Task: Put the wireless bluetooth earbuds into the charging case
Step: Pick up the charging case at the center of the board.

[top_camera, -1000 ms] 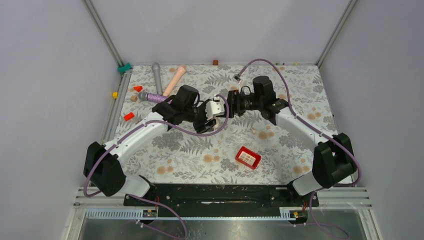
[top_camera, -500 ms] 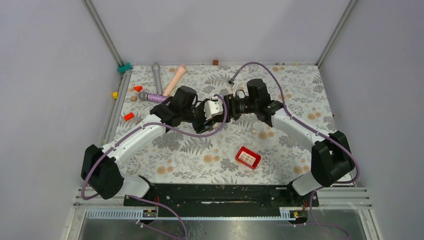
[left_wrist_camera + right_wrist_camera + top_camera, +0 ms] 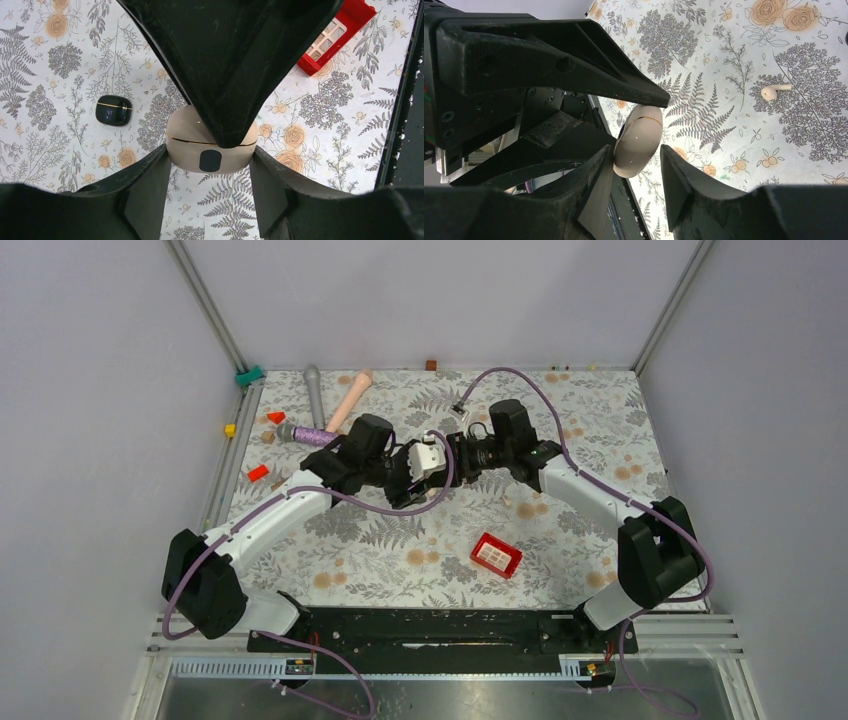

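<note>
Your left gripper [image 3: 209,152] is clamped on the cream charging case [image 3: 211,145], holding it off the table near the centre of the top view. Its matte black fingers [image 3: 145,190] press the case's two flanks. The case is a smooth, glossy pebble with a thin gold seam line and a dark rounded window on its front.

Your right gripper [image 3: 636,150] straddles the same case edge-on. One finger [image 3: 596,185] touches it and the other sits just beside it. You cannot tell from these views whether that grip has closed.

One of the wireless bluetooth earbuds [image 3: 774,91], cream plastic with a short stem, lies on the fern-and-rose printed tablecloth [image 3: 814,130] at the right of the right wrist view.

At the left of the left wrist view a black case [image 3: 114,110] of the same pebble shape lies on the cloth. It has a gold line and a small lit display with digits too small to read surely.

A red plastic box [image 3: 360,12] with pale square cells sits at the upper right
</note>
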`<state>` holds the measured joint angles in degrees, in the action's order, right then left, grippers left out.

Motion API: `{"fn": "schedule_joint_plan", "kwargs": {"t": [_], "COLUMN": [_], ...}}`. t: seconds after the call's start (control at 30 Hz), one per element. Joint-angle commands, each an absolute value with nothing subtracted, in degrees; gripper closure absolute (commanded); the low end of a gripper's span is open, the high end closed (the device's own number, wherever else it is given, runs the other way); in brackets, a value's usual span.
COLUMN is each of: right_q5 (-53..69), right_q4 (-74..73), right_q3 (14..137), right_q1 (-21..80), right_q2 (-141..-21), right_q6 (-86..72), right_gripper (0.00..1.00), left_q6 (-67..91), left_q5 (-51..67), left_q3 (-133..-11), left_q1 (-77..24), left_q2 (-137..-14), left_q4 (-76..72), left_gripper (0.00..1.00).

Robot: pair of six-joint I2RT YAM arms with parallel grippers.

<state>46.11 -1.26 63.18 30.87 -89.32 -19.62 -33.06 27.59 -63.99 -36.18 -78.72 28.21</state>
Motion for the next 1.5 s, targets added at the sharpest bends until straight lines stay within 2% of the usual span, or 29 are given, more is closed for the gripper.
{"fn": "schedule_joint_plan", "kwargs": {"t": [0.0, 0.27, 0.47, 0.57, 0.63, 0.67, 1.07, 1.27, 1.47], "right_q5": [47.63, 48.61, 48.78, 49.07, 49.41, 49.62, 50.04, 52.01, 54.16], "right_q4": [-1.34, -1.6, -2.25, -3.54, -4.44, -4.71, -12.02, -20.55, -29.31], "right_q3": [65.92, 66.42, 67.07, 67.99, 68.51, 68.69, 71.16, 74.69, 75.69], "right_q1": [31.63, 32.76, 32.94, 32.94, 32.96, 32.96, 30.62, 28.23, 28.21], "right_q2": [-89.65, -90.31, -90.46, -89.69, -88.81, -88.27, -81.77, -79.31, -74.54], "right_q6": [-18.87, -18.65, -17.92, -16.85, -15.83, -15.32, -6.93, 2.93, 14.26], "right_gripper": [0.53, 0.53, 0.77, 0.8, 0.8, 0.8, 0.77, 0.77, 0.76], "left_q6": [-32.54, -32.46, -32.39, -31.86, -31.46, -31.45, -37.54, -52.55, -65.31], "left_q5": [27.09, 27.24, 27.33, 27.25, 27.16, 27.22, 33.22, 40.36, 48.52], "left_q3": [-63.99, -63.82, -63.77, -63.37, -62.91, -62.69, -62.85, -69.44, -80.36], "left_q1": [-36.3, -36.26, -36.26, -36.3, -36.27, -36.3, -35.86, -35.77, -35.77], "left_q2": [-76.47, -76.21, -76.08, -75.67, -75.36, -75.11, -65.33, -64.58, -72.92], "left_q4": [24.74, 24.62, 24.59, 23.91, 23.3, 23.07, 27.91, 47.0, 68.46], "left_gripper": [0.47, 0.47, 0.43, 0.31, 0.04, 0.02, 0.02, 0.02, 0.02]}}
